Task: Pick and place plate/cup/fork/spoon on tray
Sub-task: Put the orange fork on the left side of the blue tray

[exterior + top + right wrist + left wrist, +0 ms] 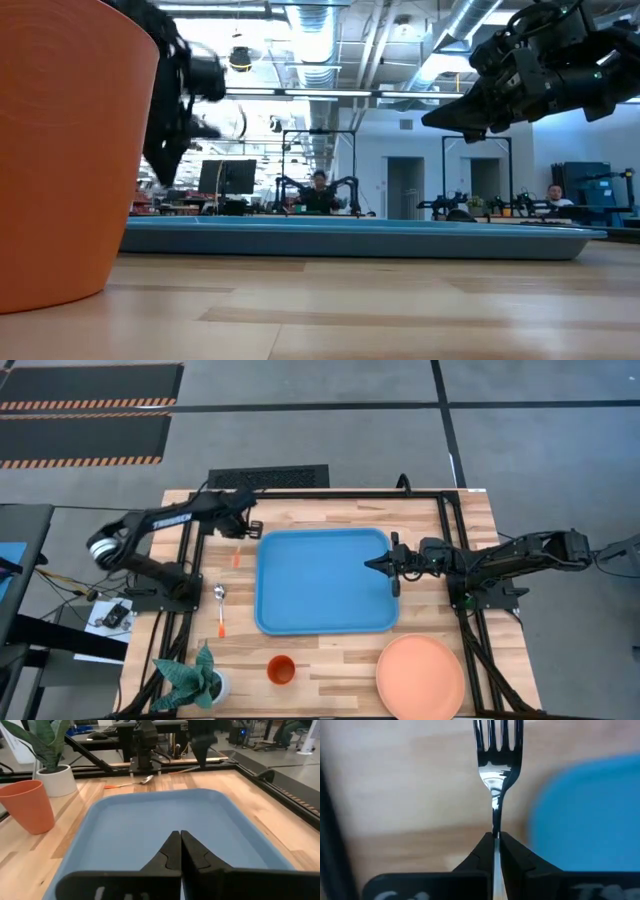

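Fork [495, 775] pinched in left gripper [495, 837], not on tray [325, 580] yet; right gripper [179, 836] pressed together, empty; plate [420, 677], cup [281, 670], spoon [219, 600] still off it.

The light wooden slatted bench [330, 660] carries a large bright blue rectangular plastic tray [325, 580] at its middle. A wide salmon-orange round plate [420, 677] lies at one near corner, a small orange cup [281, 670] beside a white potted green plant [195, 680], and a silver-bowled, orange-handled spoon [219, 606] left of the tray.
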